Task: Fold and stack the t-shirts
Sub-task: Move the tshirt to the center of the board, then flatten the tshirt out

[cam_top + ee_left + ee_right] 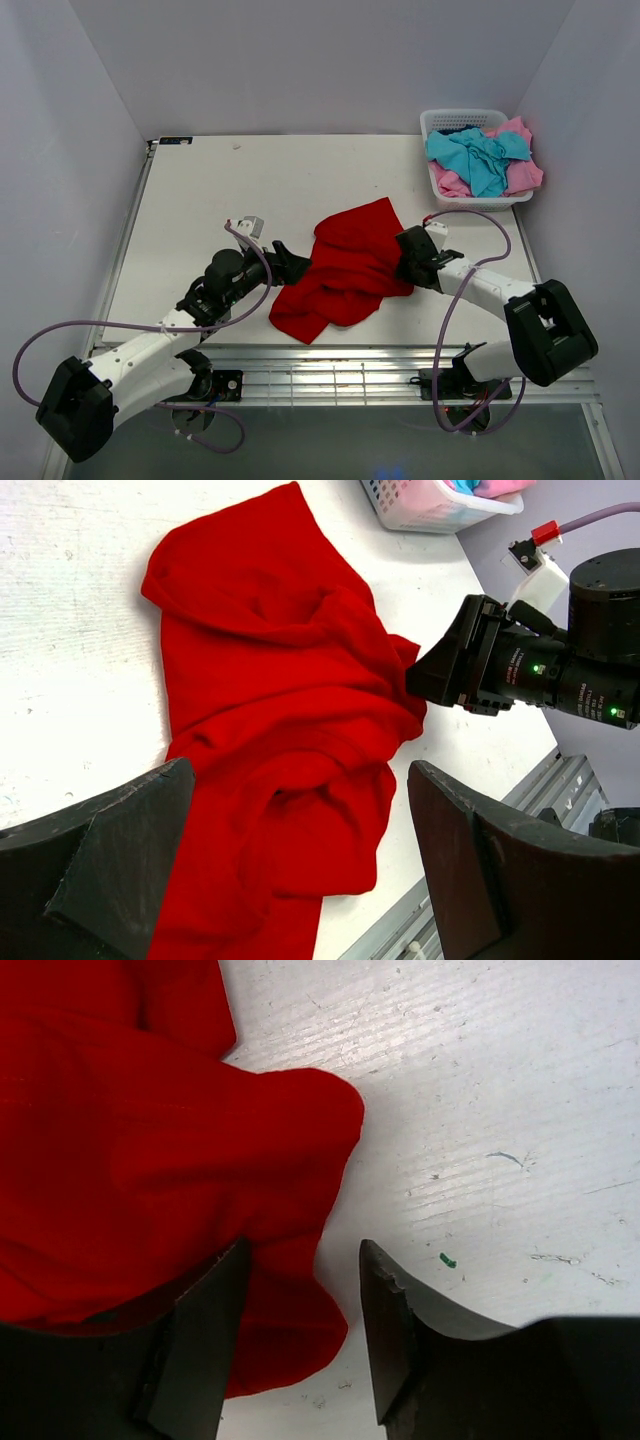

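Red shirt [345, 265] lay crumpled on the table [220, 190], well apart from the basket [440, 120]. My left claw [300, 770] hung released over the shirt's side far from the basket. My right claw [305, 1250], also released, straddled its basket-side edge. Blue shirt [478, 155] and pink shirt [527, 176] lay heaped inside the basket.

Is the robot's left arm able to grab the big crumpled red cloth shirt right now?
Probably yes. The left tool is open and pointed right at the crumpled red cloth shirt, with nothing between them. The right tool sits at the shirt's other edge, not in the way.
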Controlling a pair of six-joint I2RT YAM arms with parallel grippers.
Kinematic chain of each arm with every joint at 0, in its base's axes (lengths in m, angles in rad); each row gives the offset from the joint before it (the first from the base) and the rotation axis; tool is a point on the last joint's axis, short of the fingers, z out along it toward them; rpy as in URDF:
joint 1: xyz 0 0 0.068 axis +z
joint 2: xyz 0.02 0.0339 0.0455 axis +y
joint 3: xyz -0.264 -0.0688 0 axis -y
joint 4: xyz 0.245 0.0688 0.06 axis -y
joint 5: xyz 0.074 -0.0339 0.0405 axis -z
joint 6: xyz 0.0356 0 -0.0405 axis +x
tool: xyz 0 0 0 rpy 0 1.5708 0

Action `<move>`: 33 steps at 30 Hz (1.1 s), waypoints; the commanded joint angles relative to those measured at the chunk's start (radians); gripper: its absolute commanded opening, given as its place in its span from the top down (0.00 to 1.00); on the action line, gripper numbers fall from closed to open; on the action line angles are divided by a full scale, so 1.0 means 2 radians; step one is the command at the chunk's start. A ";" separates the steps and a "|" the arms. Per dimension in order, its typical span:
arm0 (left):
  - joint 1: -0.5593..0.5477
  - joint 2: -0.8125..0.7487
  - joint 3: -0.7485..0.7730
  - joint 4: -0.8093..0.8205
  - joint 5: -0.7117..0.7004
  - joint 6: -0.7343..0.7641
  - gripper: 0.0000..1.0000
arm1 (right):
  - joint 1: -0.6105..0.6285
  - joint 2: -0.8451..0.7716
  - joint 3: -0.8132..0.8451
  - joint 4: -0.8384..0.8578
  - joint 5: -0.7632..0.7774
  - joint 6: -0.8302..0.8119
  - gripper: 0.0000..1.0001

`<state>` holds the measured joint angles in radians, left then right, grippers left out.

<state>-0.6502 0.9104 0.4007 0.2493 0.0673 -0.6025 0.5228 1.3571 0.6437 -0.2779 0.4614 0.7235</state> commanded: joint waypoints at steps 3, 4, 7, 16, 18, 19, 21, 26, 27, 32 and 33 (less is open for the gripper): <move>-0.002 -0.016 -0.004 -0.009 -0.008 0.002 0.02 | -0.004 0.013 0.006 0.028 -0.007 -0.006 0.40; -0.003 -0.016 -0.003 -0.010 -0.008 0.002 0.02 | -0.005 0.016 0.007 0.030 -0.008 -0.006 0.40; -0.003 -0.016 -0.003 -0.011 -0.009 0.002 0.02 | -0.008 0.026 0.001 0.045 -0.019 -0.010 0.45; -0.003 -0.022 -0.002 -0.020 -0.018 0.005 0.02 | -0.011 0.046 -0.010 0.073 -0.057 -0.017 0.92; -0.002 -0.023 0.000 -0.022 -0.019 0.006 0.02 | -0.011 0.036 -0.005 0.072 -0.056 -0.026 0.92; -0.002 -0.022 0.001 -0.023 -0.021 0.007 0.02 | -0.011 0.031 -0.001 0.071 -0.055 -0.030 0.92; -0.002 -0.020 0.004 -0.024 -0.024 0.011 0.02 | -0.012 0.015 0.031 0.050 -0.043 -0.046 0.92; -0.002 -0.013 0.015 -0.026 -0.026 0.013 0.02 | -0.011 -0.014 0.163 -0.044 -0.006 -0.091 0.92; -0.003 -0.013 0.016 -0.026 -0.026 0.012 0.02 | -0.011 -0.030 0.205 -0.065 0.004 -0.106 0.92; -0.003 -0.013 0.021 -0.026 -0.026 0.012 0.02 | -0.012 -0.068 0.333 -0.138 0.045 -0.148 0.92; -0.002 -0.012 0.021 -0.026 -0.026 0.012 0.02 | -0.012 -0.073 0.354 -0.149 0.051 -0.156 0.92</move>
<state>-0.6502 0.8894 0.4053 0.1947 0.0254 -0.5877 0.4995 1.2747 1.2316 -0.4530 0.4667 0.4984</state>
